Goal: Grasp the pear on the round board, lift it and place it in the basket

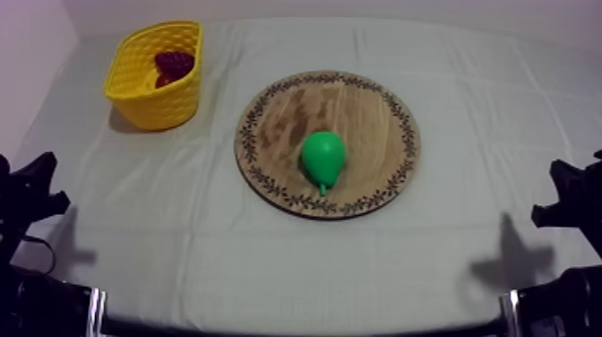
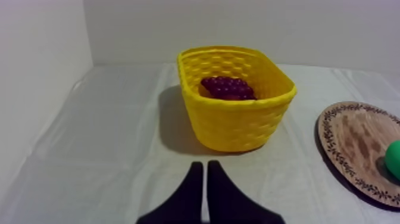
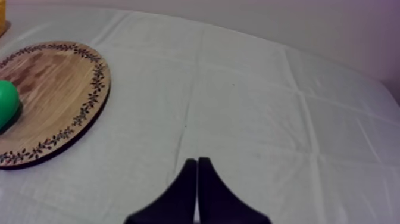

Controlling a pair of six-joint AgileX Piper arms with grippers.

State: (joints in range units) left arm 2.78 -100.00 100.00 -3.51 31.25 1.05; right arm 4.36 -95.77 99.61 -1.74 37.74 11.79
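Observation:
A green pear (image 1: 322,158) lies on the round wooden board (image 1: 376,116) at the table's middle, its stem toward the front edge. The yellow basket (image 1: 143,99) stands at the back left and holds a bunch of dark red grapes (image 1: 174,64). My left gripper (image 2: 205,173) is shut on nothing, its fingers together as a narrow wedge above the cloth in front of the basket (image 2: 238,122); the grapes (image 2: 227,88), the board (image 2: 357,149) and the pear's edge (image 2: 393,159) also show there. My right gripper (image 3: 197,167) is shut on nothing beside the board (image 3: 65,95) and the pear (image 3: 6,102). Both arms are held well above the table at its sides.
Grey-white cloth (image 1: 466,224) covers the table, with creases running across it. A pale wall stands behind the basket and at the left. Open cloth lies between the board and the front edge and to the board's right.

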